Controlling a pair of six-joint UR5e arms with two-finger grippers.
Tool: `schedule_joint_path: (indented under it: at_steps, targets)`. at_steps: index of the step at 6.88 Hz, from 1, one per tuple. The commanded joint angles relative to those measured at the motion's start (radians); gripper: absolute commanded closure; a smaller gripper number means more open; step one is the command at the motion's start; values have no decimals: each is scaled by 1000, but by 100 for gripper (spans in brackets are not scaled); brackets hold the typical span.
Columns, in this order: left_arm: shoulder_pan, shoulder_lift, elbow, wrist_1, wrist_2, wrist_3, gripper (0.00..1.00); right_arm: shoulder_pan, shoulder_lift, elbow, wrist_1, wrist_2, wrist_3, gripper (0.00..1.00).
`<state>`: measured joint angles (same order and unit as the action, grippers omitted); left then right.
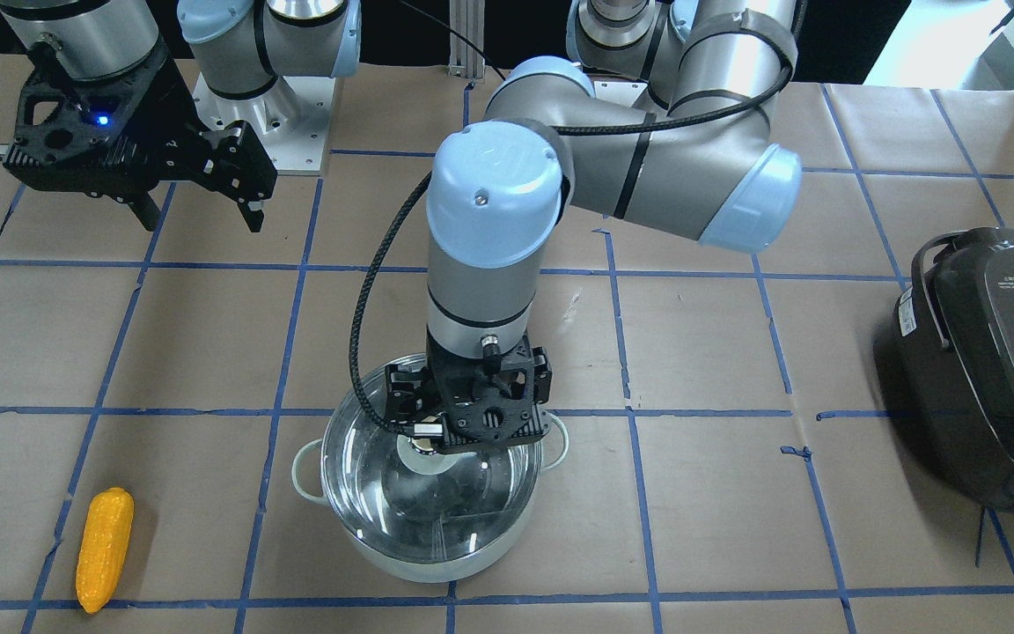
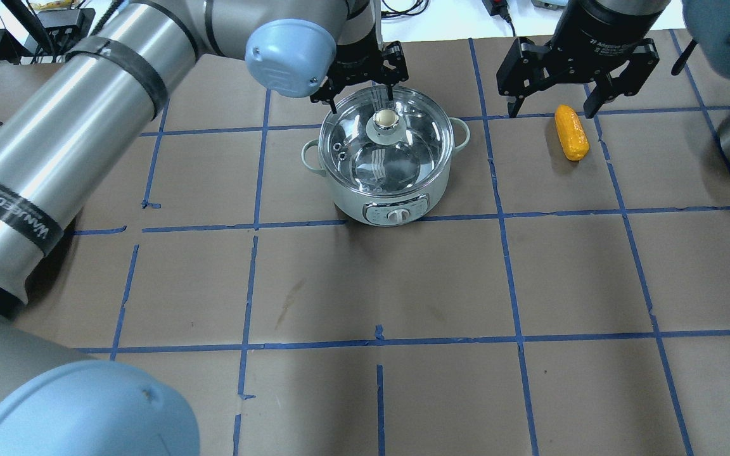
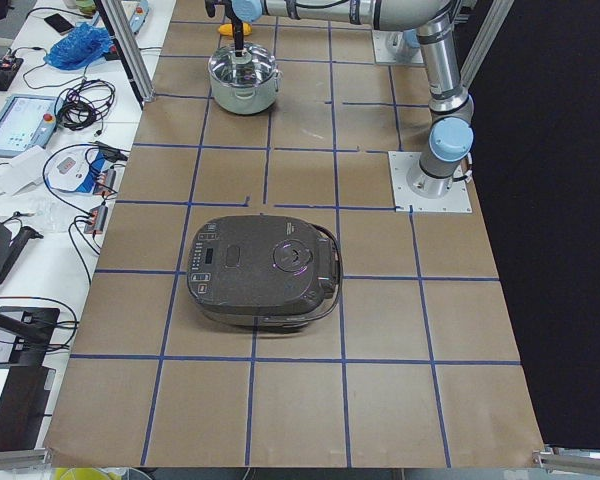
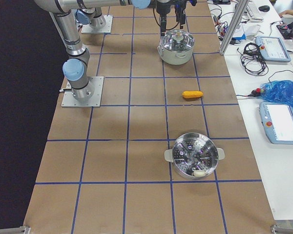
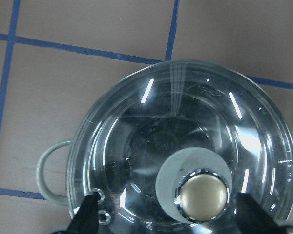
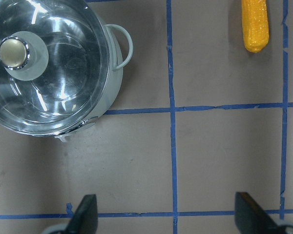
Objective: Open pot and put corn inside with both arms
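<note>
Brown paper tabletop (image 2: 403,285) with a blue tape grid. A dark grey rice cooker (image 3: 262,270) sits way off at the robot's left end and a perforated steel steamer basket (image 4: 185,151) at its right end, neither in the way. The round pale-bodied pot (image 2: 397,202) with pale loop handles has its clear glass lid (image 2: 365,158) on, and only shiny bottom shows through. Over the steel knob (image 2: 386,118) hangs the left gripper (image 2: 362,101), fingers spread wide, not touching. The small orange-yellow toy corn cob (image 2: 571,133) lies on the paper well apart from the pot. High above the table hovers the right gripper (image 1: 202,220), fingers released, holding nothing.
</note>
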<state>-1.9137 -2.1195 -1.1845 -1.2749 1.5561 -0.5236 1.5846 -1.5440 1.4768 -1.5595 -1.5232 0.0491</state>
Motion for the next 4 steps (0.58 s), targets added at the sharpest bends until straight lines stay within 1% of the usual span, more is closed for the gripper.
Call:
schedule_joint_path:
  at_steps: [1, 2, 3, 4]
  targets:
    - [-39, -34, -3, 29, -1, -62, 0, -2, -8, 14, 4, 0, 0, 0]
    - [-41, -36, -7, 29, -14, -68, 0, -2, -10, 14, 4, 0, 0, 0]
    - [-41, -43, -7, 32, -17, -62, 2, -3, -10, 14, 4, 0, 0, 0]
    - [-41, -48, -7, 32, -19, -52, 37, -2, -10, 14, 4, 0, 0, 0]
